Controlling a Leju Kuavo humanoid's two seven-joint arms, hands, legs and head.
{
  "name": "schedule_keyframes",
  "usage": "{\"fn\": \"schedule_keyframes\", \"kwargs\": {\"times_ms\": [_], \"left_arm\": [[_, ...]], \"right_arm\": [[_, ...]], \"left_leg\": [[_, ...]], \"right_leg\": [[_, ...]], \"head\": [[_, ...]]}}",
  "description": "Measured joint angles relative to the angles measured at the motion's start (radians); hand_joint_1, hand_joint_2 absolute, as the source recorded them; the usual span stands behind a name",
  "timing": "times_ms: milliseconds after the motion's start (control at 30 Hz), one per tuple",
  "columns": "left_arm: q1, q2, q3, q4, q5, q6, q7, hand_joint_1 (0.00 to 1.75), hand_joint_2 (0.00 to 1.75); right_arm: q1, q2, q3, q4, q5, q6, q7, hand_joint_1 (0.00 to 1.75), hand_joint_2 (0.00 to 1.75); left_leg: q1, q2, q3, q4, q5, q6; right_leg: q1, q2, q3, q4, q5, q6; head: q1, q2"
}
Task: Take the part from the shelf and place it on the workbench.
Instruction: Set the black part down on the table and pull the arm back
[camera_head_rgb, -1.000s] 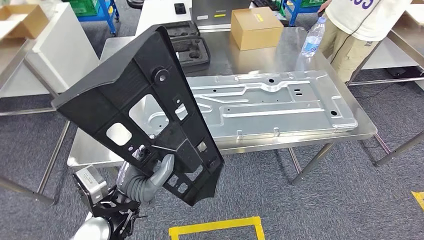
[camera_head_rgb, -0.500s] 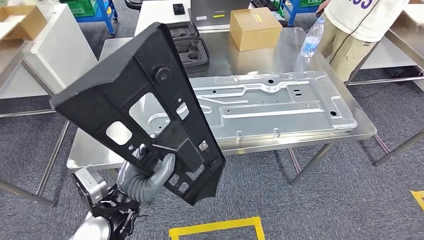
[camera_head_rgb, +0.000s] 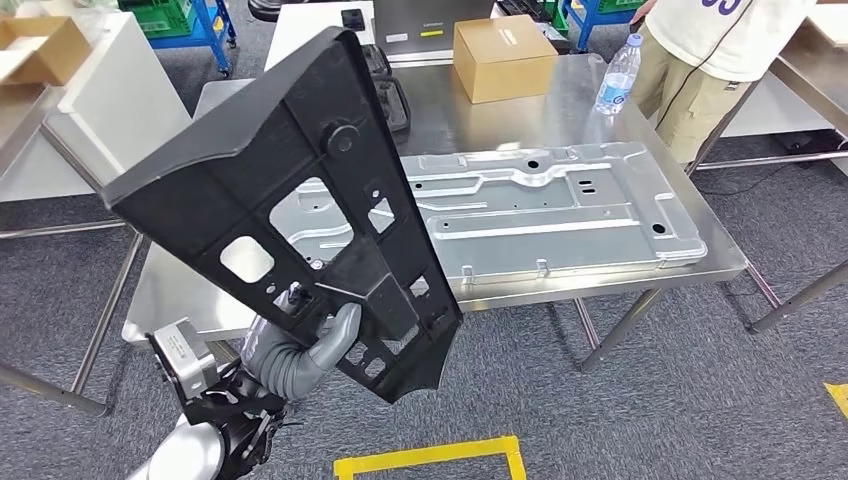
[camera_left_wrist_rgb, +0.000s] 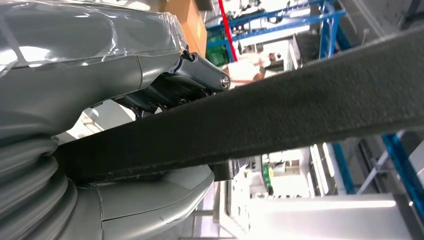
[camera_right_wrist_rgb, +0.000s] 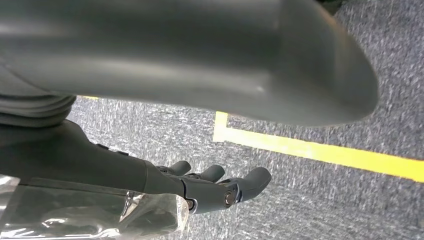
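Observation:
The part (camera_head_rgb: 290, 190) is a large flat black plastic panel with several cut-outs, held up tilted in front of me. My left hand (camera_head_rgb: 300, 350) grips its lower edge, thumb on the near face. In the left wrist view the part's (camera_left_wrist_rgb: 280, 110) dark edge runs between the thumb and fingers of my left hand (camera_left_wrist_rgb: 75, 75). The steel workbench (camera_head_rgb: 170, 290) stands just beyond, partly hidden by the part. My right hand (camera_right_wrist_rgb: 210, 187) hangs above the carpet with its fingers loosely extended and nothing in it.
A big pressed metal sheet (camera_head_rgb: 540, 210) covers much of the bench. Behind it are a cardboard box (camera_head_rgb: 503, 57), a water bottle (camera_head_rgb: 616, 76) and a black foam case (camera_head_rgb: 395, 95). A person (camera_head_rgb: 720, 60) stands at the far right corner. Yellow tape (camera_head_rgb: 430, 462) marks the floor.
My left hand has carried the part slightly up and to the right, toward the bench. The whole view has shifted a little, so the bench sits marginally lower and closer.

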Motion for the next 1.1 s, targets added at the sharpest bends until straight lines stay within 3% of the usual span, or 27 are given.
{"fn": "schedule_keyframes", "kwargs": {"times_ms": [67,133,200,233,267,333,367,433,533,600,667,700,733,767,833,867,933,1033,1100], "left_arm": [[-0.004,0.0,-0.003,0.001,0.0,-0.001,0.0,1.75,1.75],[-0.007,0.0,-0.006,0.003,0.0,-0.002,0.0,1.75,1.75],[-0.006,0.0,-0.008,0.006,0.001,-0.002,0.0,1.75,1.75],[-0.006,0.0,-0.009,0.008,0.001,-0.003,0.0,1.75,1.75],[-0.007,0.0,-0.01,0.009,0.001,-0.003,0.0,1.75,1.75],[-0.009,0.0,-0.01,0.009,0.0,-0.003,0.0,1.75,1.75],[-0.01,0.0,-0.01,0.009,0.0,-0.003,0.0,1.75,1.75],[-0.012,-0.001,-0.011,0.01,0.001,-0.005,0.0,1.75,1.75],[-0.013,-0.002,-0.012,0.011,0.001,-0.006,0.0,1.75,1.75],[-0.014,-0.004,-0.013,0.011,0.001,-0.006,0.0,1.75,1.75],[-0.014,-0.005,-0.015,0.011,0.002,-0.008,0.0,1.75,1.75],[-0.013,-0.005,-0.016,0.011,0.002,-0.008,0.0,1.75,1.75],[-0.012,-0.005,-0.018,0.012,0.003,-0.009,0.0,1.75,1.75],[-0.011,-0.005,-0.019,0.012,0.005,-0.009,0.0,1.75,1.75],[-0.011,-0.005,-0.021,0.012,0.01,-0.01,0.0,1.75,1.75],[-0.012,-0.005,-0.021,0.012,0.012,-0.011,0.0,1.75,1.75],[-0.013,-0.005,-0.022,0.012,0.014,-0.012,0.0,1.75,1.75],[-0.013,-0.006,-0.024,0.012,0.015,-0.014,0.0,1.75,1.75],[-0.015,-0.006,-0.026,0.012,0.016,-0.017,0.0,1.75,1.75]], "right_arm": [[0.0,0.0,0.0,0.0,0.0,0.0,0.0,0.0,0.0],[0.0,0.0,0.0,0.0,0.0,0.0,-0.001,0.0,0.0],[0.001,0.0,0.0,0.0,-0.001,0.0,-0.001,0.0,0.0],[0.002,0.0,0.0,0.0,-0.001,0.0,-0.001,0.0,0.0],[0.002,0.0,0.0,0.0,-0.001,0.0,-0.001,0.0,0.0],[0.002,0.002,0.0,0.0,-0.001,0.0,-0.001,0.0,0.0],[0.001,0.003,0.0,0.0,-0.001,0.0,-0.001,0.0,0.0],[0.001,0.005,0.0,0.0,-0.001,0.0,-0.001,0.0,0.0],[0.0,0.004,0.0,0.0,-0.001,0.0,-0.001,0.0,0.0],[0.0,0.003,0.0,0.0,-0.001,0.0,-0.001,0.0,0.0],[0.001,0.004,0.0,0.0,-0.001,0.0,0.0,0.0,0.0],[0.001,0.004,0.0,0.0,-0.001,0.0,0.0,0.0,0.0],[0.002,0.004,0.0,0.0,-0.002,0.0,0.0,0.0,0.0],[0.002,0.004,0.0,0.0,-0.002,0.0,0.0,0.0,0.0],[0.002,0.003,0.0,0.0,-0.004,0.0,0.0,0.0,0.0],[0.001,0.003,0.0,0.0,-0.004,0.0,0.0,0.0,0.0],[0.0,0.003,0.0,0.0,-0.004,0.0,-0.001,0.0,0.0],[0.001,0.003,0.0,0.0,-0.005,0.0,-0.001,0.0,0.0],[0.0,0.003,0.0,0.0,-0.004,-0.001,-0.002,0.0,0.0]], "left_leg": [[0.003,0.001,-0.029,0.063,-0.038,-0.007],[0.003,0.001,-0.097,0.204,-0.102,-0.009],[0.002,0.001,-0.151,0.306,-0.129,-0.008],[0.001,0.001,-0.152,0.302,-0.114,-0.005],[-0.001,0.001,-0.131,0.251,-0.081,0.0],[-0.009,0.001,-0.063,0.105,-0.012,0.014],[-0.012,0.001,-0.037,0.048,0.007,0.02],[-0.018,0.001,-0.018,0.008,0.011,0.026],[-0.013,0.0,-0.01,-0.003,0.014,0.035],[-0.007,0.002,-0.001,-0.009,0.013,0.043],[-0.006,0.003,0.003,-0.009,0.01,0.046],[-0.005,0.002,0.004,-0.009,0.008,0.046],[-0.005,0.001,0.006,-0.008,0.005,0.045],[-0.003,0.0,0.01,-0.008,0.002,0.042],[-0.001,-0.001,0.022,-0.008,-0.007,0.033],[-0.002,-0.002,0.026,-0.007,-0.012,0.027],[-0.005,-0.001,0.028,-0.008,-0.018,0.016],[0.0,0.0,0.024,0.001,-0.03,0.001],[0.003,0.001,-0.015,0.084,-0.074,-0.007]], "right_leg": [[-0.003,-0.001,0.002,-0.003,0.001,-0.015],[-0.001,-0.002,0.003,-0.003,-0.001,-0.024],[0.004,-0.001,0.004,-0.002,-0.003,-0.027],[0.007,-0.001,0.006,-0.002,-0.004,-0.028],[0.01,0.001,0.009,-0.002,-0.006,-0.029],[0.015,0.003,0.016,-0.001,-0.011,-0.027],[0.018,0.003,0.017,-0.001,-0.014,-0.024],[0.02,0.003,0.016,0.0,-0.017,-0.018],[0.015,0.0,0.013,0.014,-0.031,-0.003],[0.01,0.0,-0.027,0.102,-0.077,0.008],[0.002,-0.001,-0.103,0.244,-0.129,0.019],[-0.001,-0.001,-0.133,0.29,-0.137,0.023],[-0.005,-0.001,-0.145,0.297,-0.124,0.026],[-0.008,-0.001,-0.135,0.262,-0.092,0.028],[-0.012,-0.003,-0.072,0.117,-0.013,0.032],[-0.011,-0.003,-0.044,0.055,0.011,0.031],[-0.007,-0.002,-0.022,0.005,0.017,0.023],[-0.005,-0.002,-0.021,0.003,0.013,0.0],[-0.006,-0.002,-0.015,0.0,0.011,-0.014]], "head": [[-0.002,0.0],[-0.004,0.0],[-0.004,0.0],[-0.004,0.0],[-0.004,0.0],[-0.004,0.0],[-0.004,0.0],[-0.003,0.0],[-0.003,0.0],[-0.002,0.0],[-0.001,0.0],[-0.001,0.0],[-0.001,0.0],[-0.001,0.0],[-0.001,0.0],[-0.001,0.0],[-0.001,0.0],[-0.002,0.0],[-0.003,0.0]]}}
